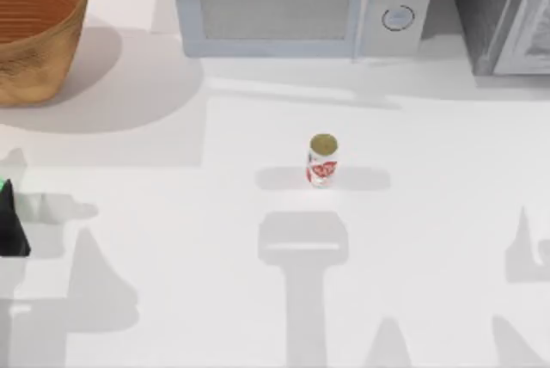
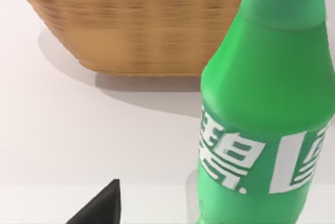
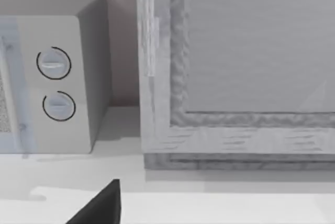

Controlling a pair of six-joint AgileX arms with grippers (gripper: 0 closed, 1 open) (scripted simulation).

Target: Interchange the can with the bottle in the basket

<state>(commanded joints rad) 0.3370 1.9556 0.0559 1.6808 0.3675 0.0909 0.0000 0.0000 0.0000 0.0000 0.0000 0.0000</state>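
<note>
The white and red can [image 1: 322,162] with its dull gold top stands upright in the middle of the table. The wicker basket [image 1: 34,33] sits at the far left corner; its tan outer wall [image 2: 136,20] shows in the left wrist view. Close to the left wrist camera is the green bottle [image 2: 267,103], upright outside the basket, and a sliver of it [image 1: 4,186] shows at the table's left edge. My left gripper [image 1: 10,230] is there, open, with a gap between its dark finger [image 2: 102,208] and the bottle. My right gripper [image 3: 167,213] is parked facing the appliances, open.
A pale microwave [image 1: 292,3] with two round dials [image 3: 55,82] stands along the back edge. A grey framed cabinet [image 1: 507,11] is at the back right. Arm shadows fall across the front of the table.
</note>
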